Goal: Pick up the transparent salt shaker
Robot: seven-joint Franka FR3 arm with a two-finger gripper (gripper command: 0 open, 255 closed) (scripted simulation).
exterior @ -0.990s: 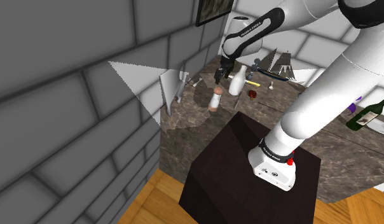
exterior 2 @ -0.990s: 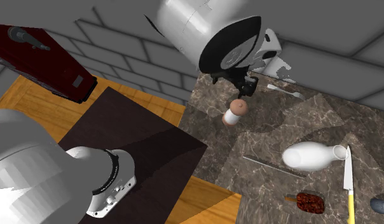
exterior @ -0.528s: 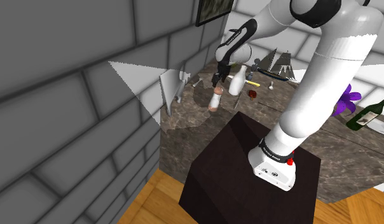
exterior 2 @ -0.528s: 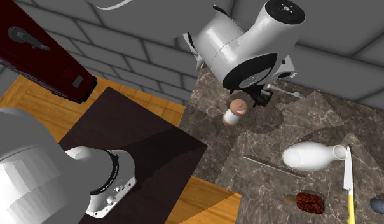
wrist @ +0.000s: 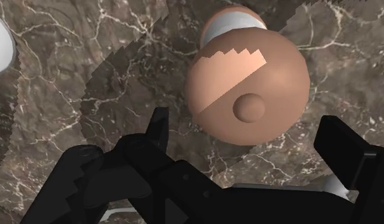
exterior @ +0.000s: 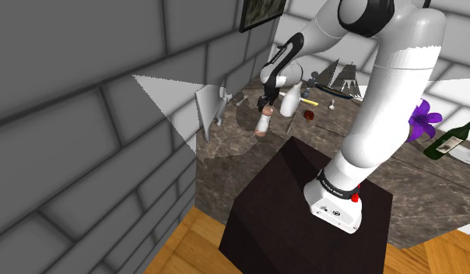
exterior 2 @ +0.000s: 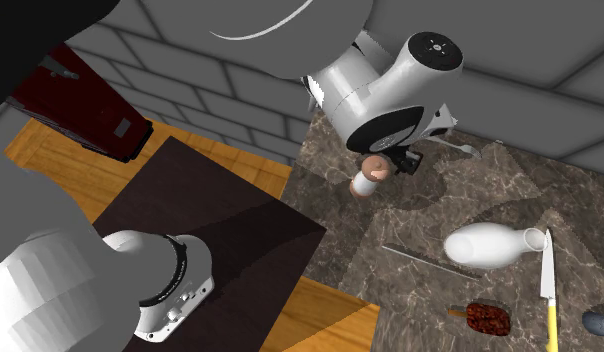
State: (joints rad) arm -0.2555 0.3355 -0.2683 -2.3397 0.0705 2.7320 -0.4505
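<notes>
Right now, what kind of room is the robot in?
Probably a kitchen in a house. A dark, stone-patterned counter holds a shaker with a round brownish top, a yellow-handled knife and a white jug standing upright. Grey block walls stand around it.

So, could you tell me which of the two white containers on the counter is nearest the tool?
The small shaker with the pinkish-brown round cap, right under the open tool; the large white bottle stands farther off, beside the knife.

Even light, jagged-edged shadows on counter (wrist: 51, 95)
</notes>
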